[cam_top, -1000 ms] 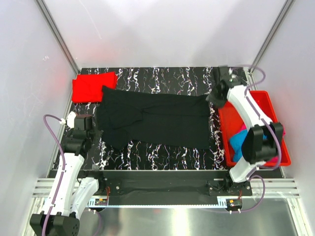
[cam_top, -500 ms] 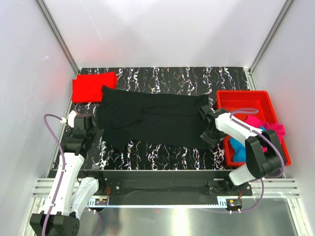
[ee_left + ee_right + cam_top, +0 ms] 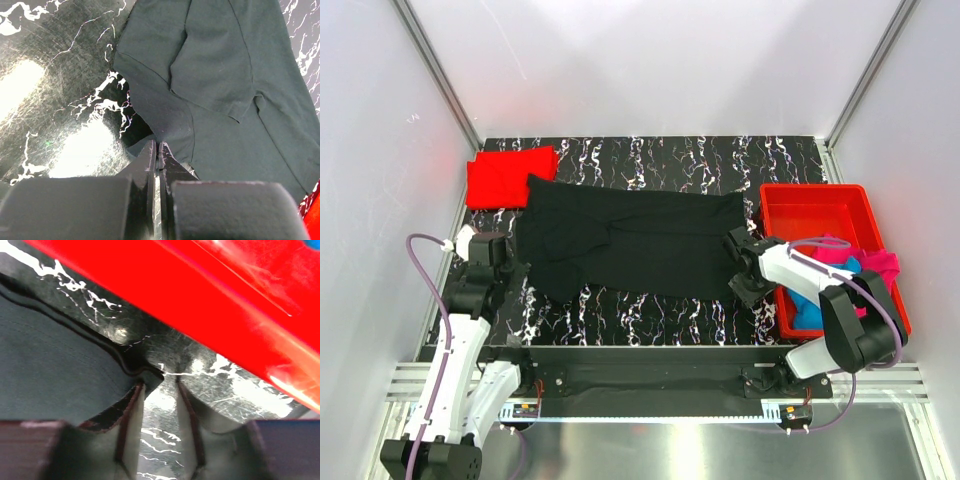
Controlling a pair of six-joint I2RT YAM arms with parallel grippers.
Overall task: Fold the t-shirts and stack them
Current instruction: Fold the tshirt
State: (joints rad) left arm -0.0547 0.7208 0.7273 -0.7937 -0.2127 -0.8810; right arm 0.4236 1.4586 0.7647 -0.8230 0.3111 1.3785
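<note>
Right gripper (image 3: 159,385) parted at black t-shirt (image 3: 50,350) corner (hemmed) — bin (image 3: 200,295) beside.

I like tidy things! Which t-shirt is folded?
The red t-shirt, at the far left. The black t-shirt lies spread out; the blue t-shirt and magenta t-shirt are crumpled.

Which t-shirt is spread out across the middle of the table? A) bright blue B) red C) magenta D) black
D: the black t-shirt lies spread across the middle of the table; the red t-shirt sits folded at the far left corner, and the blue t-shirt and magenta t-shirt lie in the red bin.
</note>
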